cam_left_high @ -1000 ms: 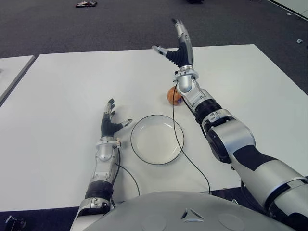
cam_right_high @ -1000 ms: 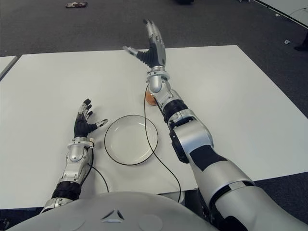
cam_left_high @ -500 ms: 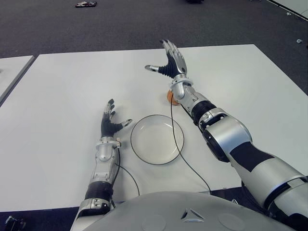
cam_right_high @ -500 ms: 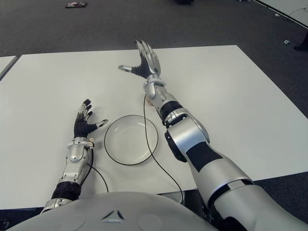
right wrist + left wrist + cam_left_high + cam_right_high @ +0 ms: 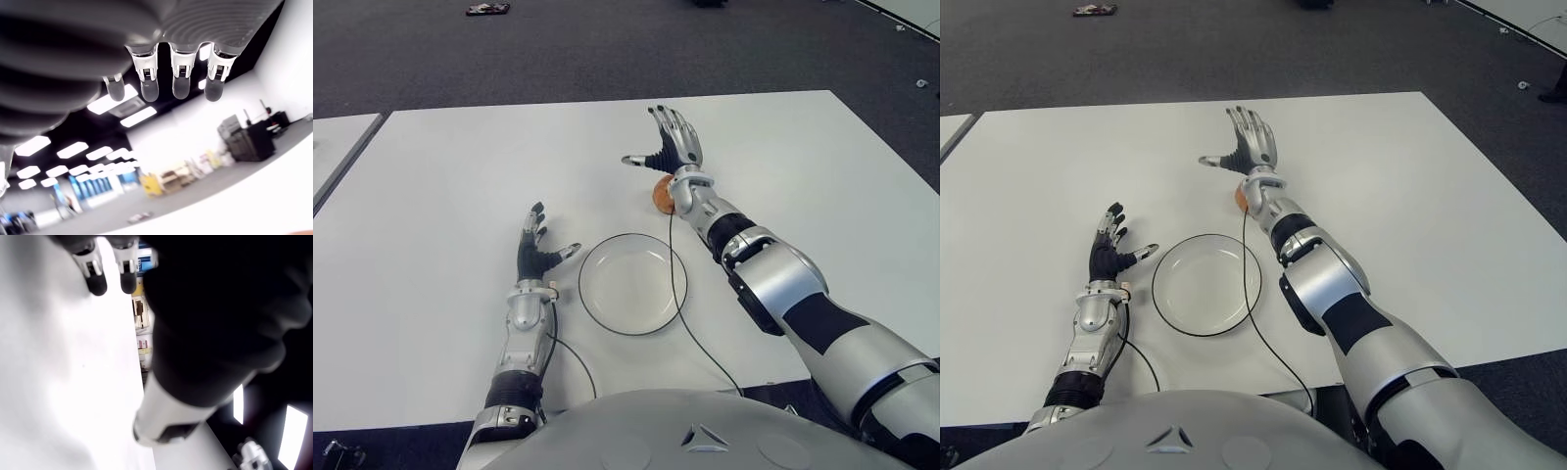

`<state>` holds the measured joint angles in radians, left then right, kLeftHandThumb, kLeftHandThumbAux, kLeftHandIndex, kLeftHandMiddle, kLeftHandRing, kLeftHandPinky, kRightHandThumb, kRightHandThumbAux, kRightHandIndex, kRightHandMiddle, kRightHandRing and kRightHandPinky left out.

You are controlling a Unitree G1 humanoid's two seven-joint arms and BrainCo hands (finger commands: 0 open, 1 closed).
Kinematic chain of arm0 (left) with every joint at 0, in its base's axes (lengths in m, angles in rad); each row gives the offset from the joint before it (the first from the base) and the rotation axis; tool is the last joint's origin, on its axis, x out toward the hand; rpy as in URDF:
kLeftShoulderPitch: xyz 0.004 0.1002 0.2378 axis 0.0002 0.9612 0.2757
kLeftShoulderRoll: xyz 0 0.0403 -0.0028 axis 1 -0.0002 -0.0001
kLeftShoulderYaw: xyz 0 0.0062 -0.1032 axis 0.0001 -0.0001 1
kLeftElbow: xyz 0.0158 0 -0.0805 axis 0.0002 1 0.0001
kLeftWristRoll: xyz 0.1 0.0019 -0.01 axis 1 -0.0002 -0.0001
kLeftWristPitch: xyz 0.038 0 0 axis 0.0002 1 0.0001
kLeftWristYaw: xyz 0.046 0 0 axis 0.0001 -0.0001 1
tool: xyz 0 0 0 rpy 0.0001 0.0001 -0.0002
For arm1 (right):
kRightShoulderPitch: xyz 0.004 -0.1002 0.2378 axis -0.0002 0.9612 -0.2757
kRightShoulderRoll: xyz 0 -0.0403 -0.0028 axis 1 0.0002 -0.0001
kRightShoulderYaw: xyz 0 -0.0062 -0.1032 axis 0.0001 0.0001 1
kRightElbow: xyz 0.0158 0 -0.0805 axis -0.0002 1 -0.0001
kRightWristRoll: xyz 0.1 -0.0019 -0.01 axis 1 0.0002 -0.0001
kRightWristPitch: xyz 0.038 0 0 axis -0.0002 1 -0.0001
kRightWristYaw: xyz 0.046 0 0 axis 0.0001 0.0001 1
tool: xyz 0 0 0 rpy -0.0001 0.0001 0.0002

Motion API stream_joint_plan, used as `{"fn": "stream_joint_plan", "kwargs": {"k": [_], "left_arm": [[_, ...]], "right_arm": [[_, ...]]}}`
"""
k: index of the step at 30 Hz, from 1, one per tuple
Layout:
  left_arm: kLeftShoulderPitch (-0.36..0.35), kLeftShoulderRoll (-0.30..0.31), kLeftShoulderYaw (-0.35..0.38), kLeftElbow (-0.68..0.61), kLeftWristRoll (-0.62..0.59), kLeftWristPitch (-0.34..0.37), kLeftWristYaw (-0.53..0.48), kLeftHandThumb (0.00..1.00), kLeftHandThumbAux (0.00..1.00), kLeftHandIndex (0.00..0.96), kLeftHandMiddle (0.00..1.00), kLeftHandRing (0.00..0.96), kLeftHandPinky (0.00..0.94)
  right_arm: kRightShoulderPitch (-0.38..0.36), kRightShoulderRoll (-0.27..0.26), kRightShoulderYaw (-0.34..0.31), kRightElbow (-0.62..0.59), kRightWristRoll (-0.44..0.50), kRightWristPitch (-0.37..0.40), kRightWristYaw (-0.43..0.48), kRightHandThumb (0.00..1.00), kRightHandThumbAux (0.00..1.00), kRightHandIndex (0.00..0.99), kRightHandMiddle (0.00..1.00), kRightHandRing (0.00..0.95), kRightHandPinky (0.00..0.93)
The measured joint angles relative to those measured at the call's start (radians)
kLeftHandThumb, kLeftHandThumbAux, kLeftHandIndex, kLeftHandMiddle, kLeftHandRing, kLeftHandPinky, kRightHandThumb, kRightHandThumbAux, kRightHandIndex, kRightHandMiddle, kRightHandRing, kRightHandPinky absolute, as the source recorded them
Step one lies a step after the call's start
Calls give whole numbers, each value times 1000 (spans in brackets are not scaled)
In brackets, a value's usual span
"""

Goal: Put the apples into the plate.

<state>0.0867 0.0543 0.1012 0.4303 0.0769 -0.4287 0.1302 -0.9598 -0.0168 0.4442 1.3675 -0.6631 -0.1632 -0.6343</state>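
Fingers (image 5: 677, 125) of the right hand (image 5: 672, 147) are spread wide, holding nothing, above centre of the frame; the apple (image 5: 662, 193) sits just beneath its wrist, beyond the empty plate (image 5: 590, 294). Round, firm and likely smooth, it is best enclosed around its sides. The left hand (image 5: 536, 253), open, is seen left of the plate on the worktop (image 5: 431, 196)

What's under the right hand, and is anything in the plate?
An apple lies on the table under the wrist of the open right hand, partly covered by it. The plate holds nothing. The left hand shows left of the plate.
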Motion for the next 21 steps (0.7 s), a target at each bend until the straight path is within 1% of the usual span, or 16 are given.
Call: {"fn": "stream_joint_plan", "kwargs": {"k": [6,21], "left_arm": [[4,5,0,0,0,-6,0,0,505,0,0,0,0],[9,27,2,7,0,-21,0,0,476,0,0,0,0]], "right_arm": [[25,-14,16,6,-6,22,8,0,469,0,14,0,0],[49,-44,38,10,-20,64,12,0,472,0,31,1,0]]}}
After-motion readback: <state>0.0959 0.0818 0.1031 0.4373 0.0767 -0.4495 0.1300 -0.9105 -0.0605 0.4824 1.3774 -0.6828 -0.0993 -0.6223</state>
